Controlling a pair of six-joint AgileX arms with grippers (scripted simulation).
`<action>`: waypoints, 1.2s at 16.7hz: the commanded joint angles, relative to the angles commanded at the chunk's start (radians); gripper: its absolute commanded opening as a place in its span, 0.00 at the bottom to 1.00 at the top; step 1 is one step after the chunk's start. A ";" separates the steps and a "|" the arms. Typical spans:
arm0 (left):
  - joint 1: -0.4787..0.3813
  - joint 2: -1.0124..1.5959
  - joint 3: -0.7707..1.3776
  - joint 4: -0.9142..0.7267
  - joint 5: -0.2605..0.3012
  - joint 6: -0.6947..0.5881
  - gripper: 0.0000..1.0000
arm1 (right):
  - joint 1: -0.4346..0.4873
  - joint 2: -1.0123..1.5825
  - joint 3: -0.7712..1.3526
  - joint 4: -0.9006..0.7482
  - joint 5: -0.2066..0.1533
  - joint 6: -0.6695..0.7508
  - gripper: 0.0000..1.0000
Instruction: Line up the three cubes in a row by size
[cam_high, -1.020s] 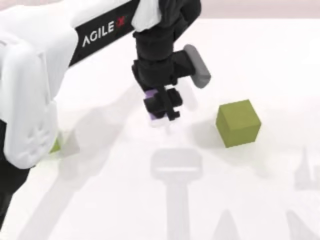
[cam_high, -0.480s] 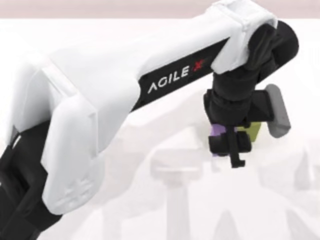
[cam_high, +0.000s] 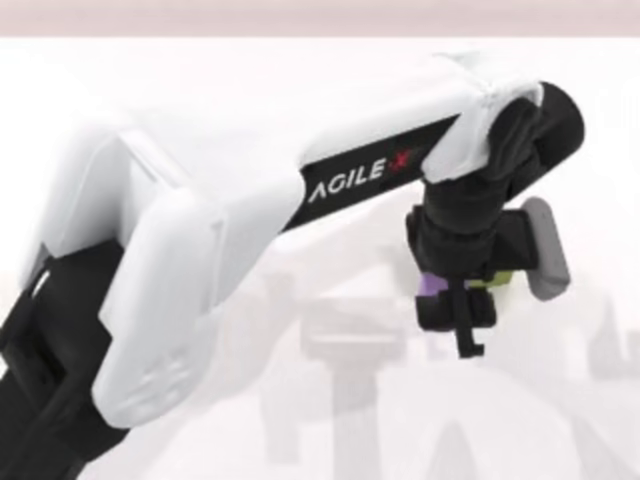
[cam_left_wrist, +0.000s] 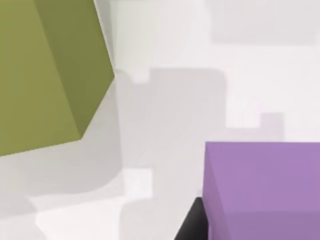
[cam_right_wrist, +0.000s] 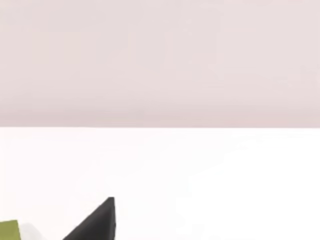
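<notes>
Purple cube clamped in left gripper, beside olive-green cube.

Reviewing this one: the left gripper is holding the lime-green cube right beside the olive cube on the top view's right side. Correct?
Not quite. The left gripper holds the purple cube, not the lime-green one. The left wrist view shows it clearly, with the olive cube beside it; the top view shows purple between the fingers too.
</notes>
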 joint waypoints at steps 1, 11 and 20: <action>-0.001 0.005 -0.031 0.038 0.001 0.000 0.00 | 0.000 0.000 0.000 0.000 0.000 0.000 1.00; -0.003 0.016 -0.090 0.107 0.001 0.000 0.23 | 0.000 0.000 0.000 0.000 0.000 0.000 1.00; -0.003 0.016 -0.090 0.107 0.001 0.000 0.90 | 0.000 0.000 0.000 0.000 0.000 0.000 1.00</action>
